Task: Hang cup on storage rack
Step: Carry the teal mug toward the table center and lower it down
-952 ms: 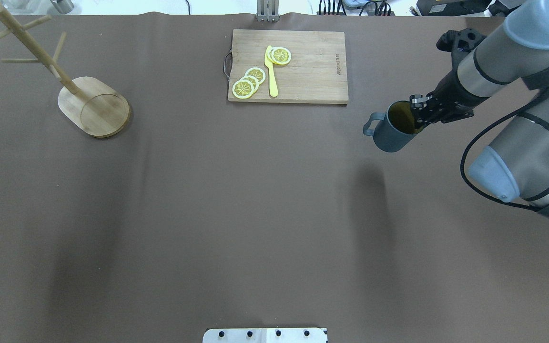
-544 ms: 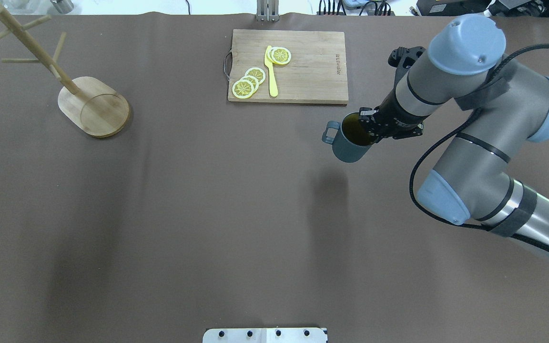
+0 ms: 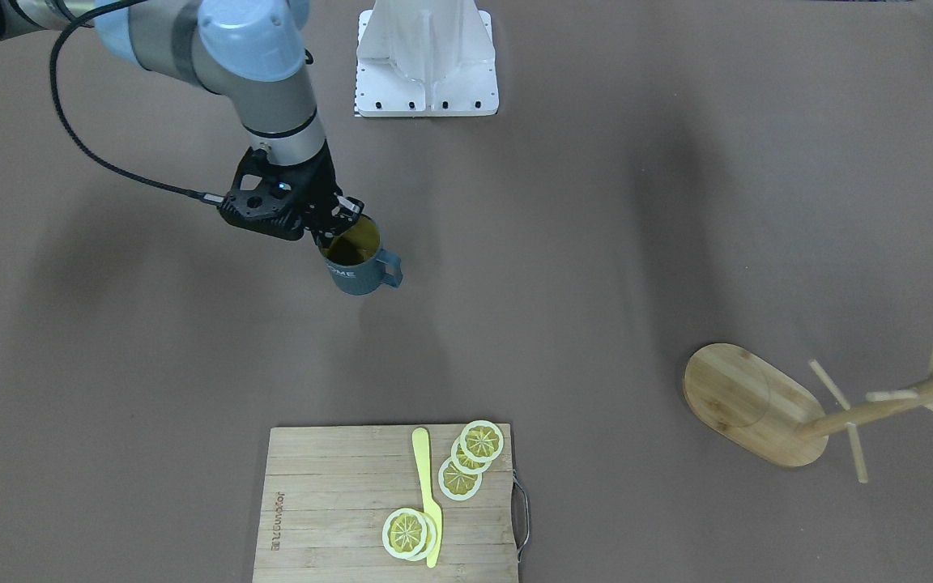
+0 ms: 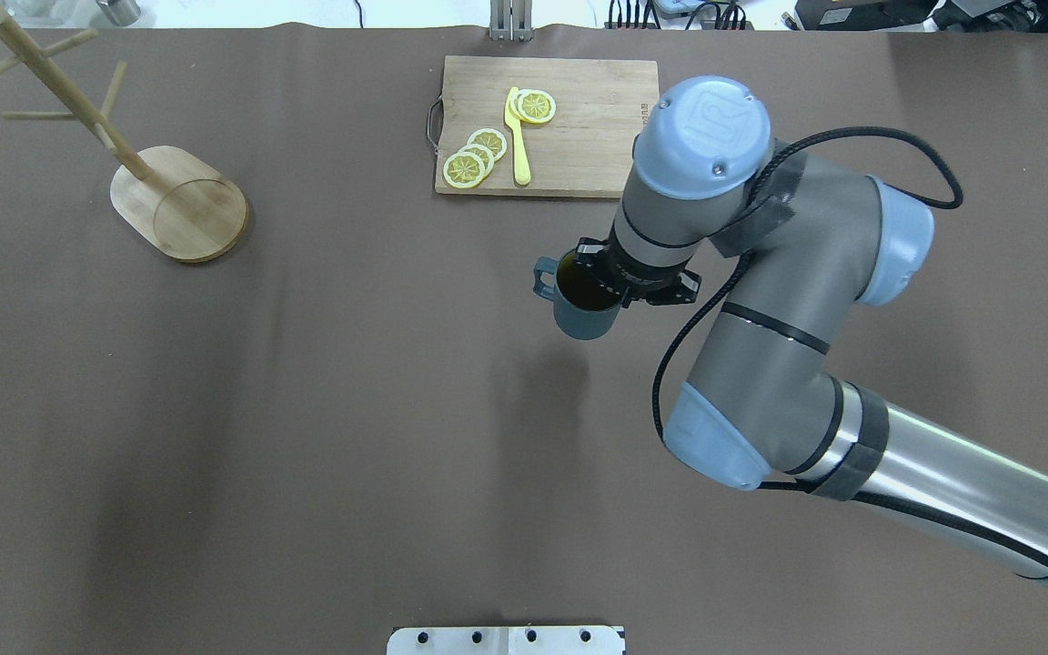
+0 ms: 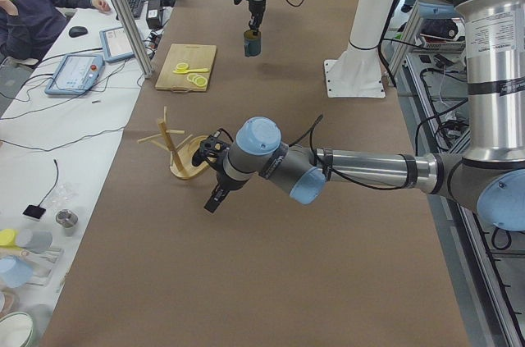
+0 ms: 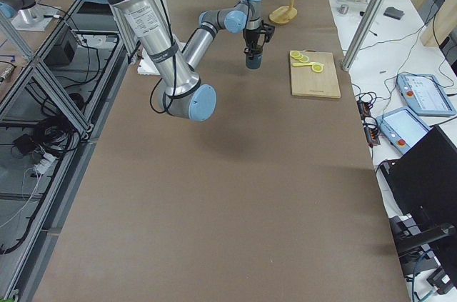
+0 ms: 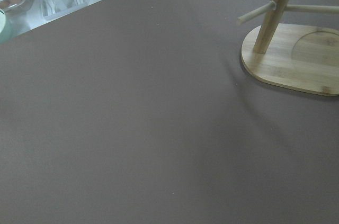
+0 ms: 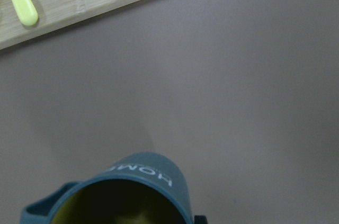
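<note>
Right hand [image 3: 335, 229] is clamped on the cup [image 4: 584, 307] at the rim, one finger inside and one outside, on the side opposite the handle [image 4: 542, 276]. We read that as deliberate: the handle is free and points left toward the rack [image 4: 180, 205], so the loop can meet a peg [image 4: 19, 65] with no fingers in the way.

The cup is mouth up, roughly upright, around mid-tabletop [image 4: 351, 437]. It sits just near of the board [image 4: 579, 127] and looks lifted, since its shadow falls offset on the near side.

The rack is at the far-left corner, well apart from the cup. Its pegs are thin and angled up off the post, so we expect the cup needs lifting and probably tilting before the loop drops on.

Room:
- In the overhead view we see nothing standing between cup and rack, so a straight leftward run looks open.
- The board, with its lemon slices [image 4: 474, 156] and knife [image 4: 518, 146], is on the far side of that line. Its near edge is close to the cup, so we'd keep any drift away from it.
- The rack's top pegs reach toward the far-left tabletop edge, so approach room is tighter there.

Left hand [image 5: 213, 197] hangs high near the rack in the left-side view, and its wrist camera shows the rack's base close by. We can't tell whether it is open or shut. It could crowd the approach.
</note>
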You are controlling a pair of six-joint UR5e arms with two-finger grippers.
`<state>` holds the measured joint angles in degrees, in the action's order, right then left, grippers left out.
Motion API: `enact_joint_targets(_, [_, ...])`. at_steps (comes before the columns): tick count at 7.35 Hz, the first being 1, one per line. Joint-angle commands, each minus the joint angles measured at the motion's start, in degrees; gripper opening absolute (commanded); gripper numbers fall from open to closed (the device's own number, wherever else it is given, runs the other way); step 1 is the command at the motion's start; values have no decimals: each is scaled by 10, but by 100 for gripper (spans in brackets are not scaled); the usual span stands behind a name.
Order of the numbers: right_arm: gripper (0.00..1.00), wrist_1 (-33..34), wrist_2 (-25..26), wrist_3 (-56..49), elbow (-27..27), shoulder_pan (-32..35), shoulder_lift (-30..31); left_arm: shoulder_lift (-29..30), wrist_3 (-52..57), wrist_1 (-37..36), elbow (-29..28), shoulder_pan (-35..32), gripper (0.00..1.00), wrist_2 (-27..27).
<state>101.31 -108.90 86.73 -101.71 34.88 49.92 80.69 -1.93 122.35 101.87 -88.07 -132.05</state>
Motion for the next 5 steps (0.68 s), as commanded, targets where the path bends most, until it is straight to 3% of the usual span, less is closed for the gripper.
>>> enact_joint_targets(1, [0, 3, 42, 100, 81, -33, -73, 0, 0, 0, 0, -1, 99, -1])
enact_joint_targets(5, [0, -1, 44, 196, 98, -50, -78, -1, 0, 0, 0, -1, 99, -1])
